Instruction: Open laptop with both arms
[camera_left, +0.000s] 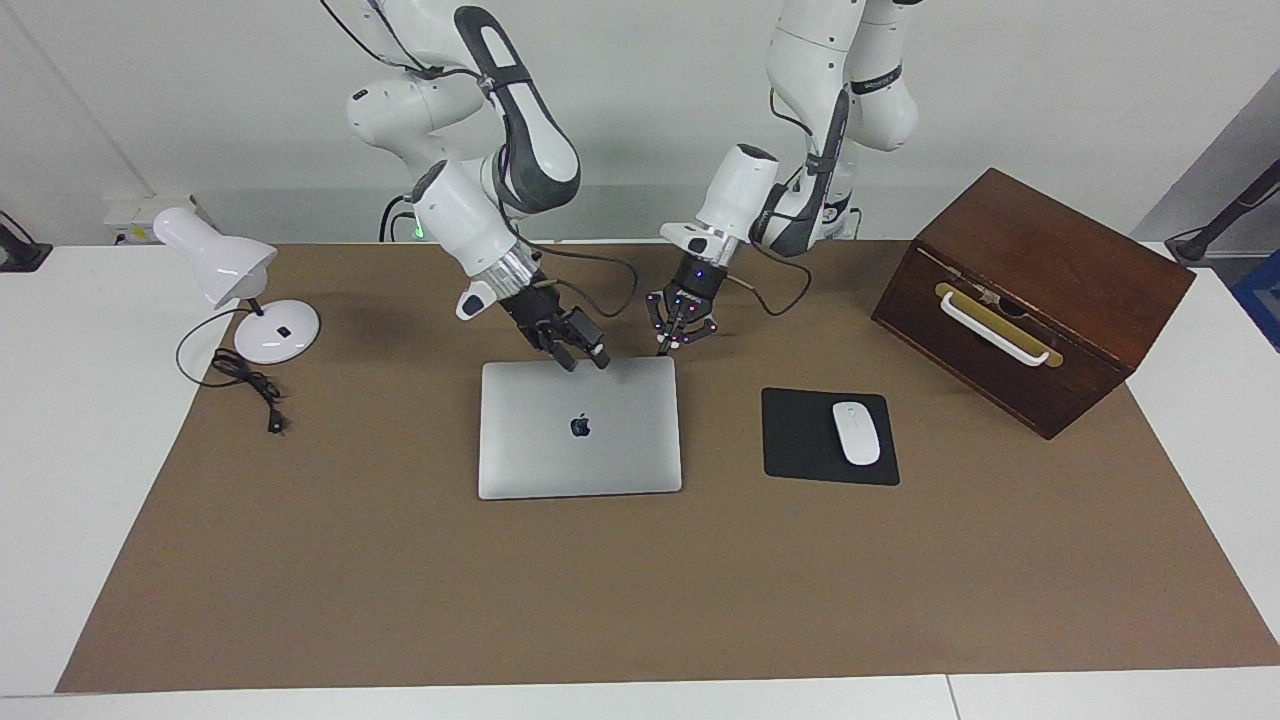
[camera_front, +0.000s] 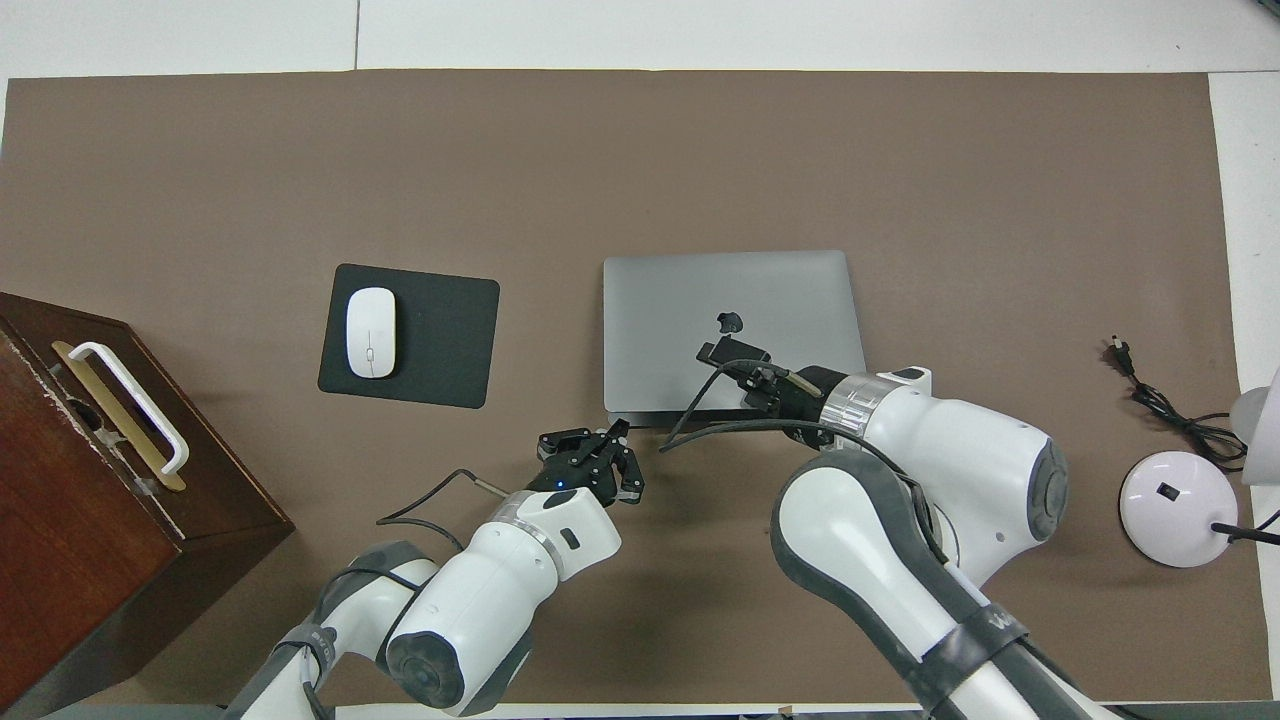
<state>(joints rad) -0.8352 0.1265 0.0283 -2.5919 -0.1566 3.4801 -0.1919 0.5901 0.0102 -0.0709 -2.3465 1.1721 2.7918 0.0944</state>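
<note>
The silver-grey laptop (camera_left: 580, 455) (camera_front: 735, 285) lies closed and flat on the brown mat, its dark logo facing up. My right gripper (camera_left: 585, 360) (camera_front: 712, 352) hangs low over the laptop's edge nearer the robots, tilted, with its two fingers wide apart and nothing between them. It does not touch the lid. My left gripper (camera_left: 661, 350) (camera_front: 622, 428) is shut and empty, its tips pointing down just off the laptop's corner nearer the robots, toward the left arm's end.
A black mouse pad (camera_left: 800, 440) with a white mouse (camera_left: 856, 432) lies beside the laptop toward the left arm's end. A brown wooden box (camera_left: 1030, 290) with a white handle stands at that end. At the right arm's end are a white desk lamp (camera_left: 240, 290) and its cable (camera_left: 250, 385).
</note>
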